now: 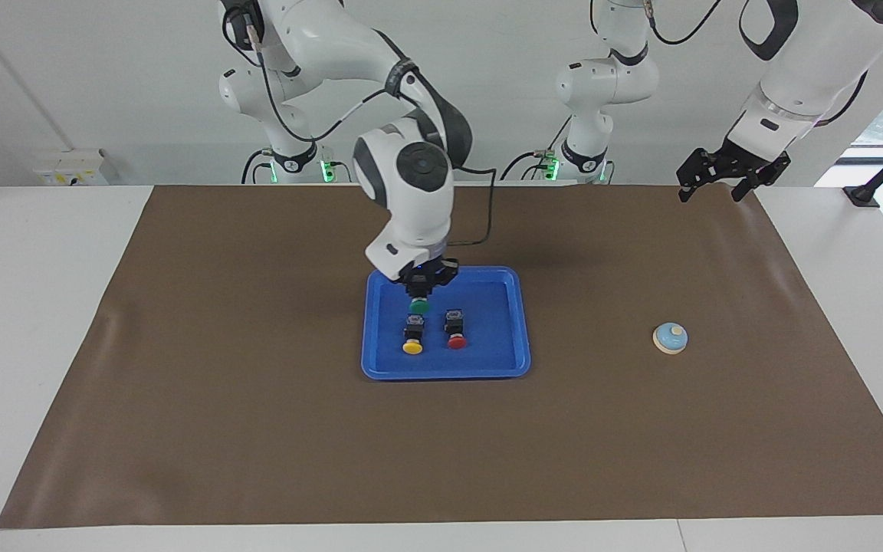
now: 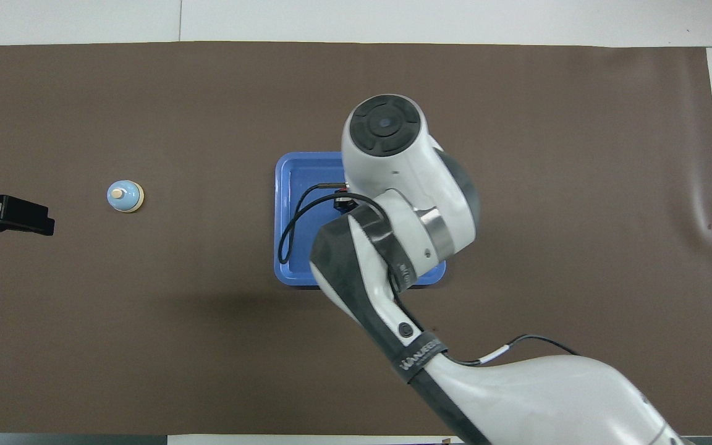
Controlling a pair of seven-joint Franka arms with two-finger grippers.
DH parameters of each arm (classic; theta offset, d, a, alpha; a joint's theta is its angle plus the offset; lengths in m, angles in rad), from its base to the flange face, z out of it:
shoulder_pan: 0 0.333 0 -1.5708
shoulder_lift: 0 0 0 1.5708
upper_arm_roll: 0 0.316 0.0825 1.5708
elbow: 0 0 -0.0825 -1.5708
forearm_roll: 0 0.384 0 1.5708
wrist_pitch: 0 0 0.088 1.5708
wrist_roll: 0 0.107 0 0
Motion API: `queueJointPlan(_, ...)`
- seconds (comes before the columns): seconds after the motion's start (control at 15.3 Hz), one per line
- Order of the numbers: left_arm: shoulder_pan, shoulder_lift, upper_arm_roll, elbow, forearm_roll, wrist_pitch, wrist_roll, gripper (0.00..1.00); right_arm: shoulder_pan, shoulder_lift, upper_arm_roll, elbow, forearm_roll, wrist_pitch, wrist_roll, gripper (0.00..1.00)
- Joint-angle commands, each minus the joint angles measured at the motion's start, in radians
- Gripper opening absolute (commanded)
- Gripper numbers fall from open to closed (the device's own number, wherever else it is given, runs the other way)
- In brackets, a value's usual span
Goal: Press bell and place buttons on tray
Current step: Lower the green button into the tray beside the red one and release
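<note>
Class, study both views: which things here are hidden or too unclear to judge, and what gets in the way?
1. Overhead view: the right arm covers the three push buttons and much of the shallow bright-blue plastic tray.
2. Facing view: the right pincer hides part of the green-capped push button it holds.
3. Overhead view: the left pincer is cut off by the edge.

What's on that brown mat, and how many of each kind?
Push buttons: 3, green, yellow and red, the last two in the tray; the right gripper holds the green one above it.
Tray: 1.
Bell: 1, on the mat toward the left arm's end; the left gripper waits raised, open.
Total: 5.
</note>
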Motion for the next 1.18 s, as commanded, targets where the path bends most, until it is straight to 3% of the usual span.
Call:
queueJointPlan(0.0,-0.002,-0.001,0.004,0.009,0.003,-0.016,0.003,1.0,0.055,0.159,-0.017,0.185,0.013,0.004,0.072,0.0)
queueJointPlan(0.2,-0.002,-0.001,0.004,0.009,0.003,-0.016,0.003,1.0,0.104,0.222,-0.017,0.199,0.02,0.122,0.114,0.0)
queueJointPlan(0.33,-0.002,-0.001,0.004,0.009,0.003,-0.016,0.003,1.0,0.14,0.338,-0.02,0.312,0.01,0.134,0.183,0.0)
queueJointPlan(0.59,-0.002,-0.001,0.004,0.009,0.003,-0.016,0.003,1.0,0.117,0.346,-0.018,0.332,0.019,0.109,0.181,0.0)
queueJointPlan(0.65,-0.002,-0.001,0.004,0.009,0.003,-0.016,0.003,1.0,0.102,0.342,-0.018,0.332,0.02,0.097,0.172,0.47)
queueJointPlan(0.72,-0.002,-0.001,0.004,0.009,0.003,-0.016,0.003,1.0,0.089,0.328,-0.015,0.332,0.02,0.088,0.15,0.79)
queueJointPlan(0.78,-0.002,-0.001,0.004,0.009,0.003,-0.016,0.003,1.0,0.08,0.304,-0.015,0.332,0.026,0.074,0.126,1.0)
queueJointPlan(1.11,-0.002,-0.001,0.004,0.009,0.003,-0.016,0.003,1.0,0.013,0.155,-0.021,0.328,0.025,-0.156,0.041,1.0)
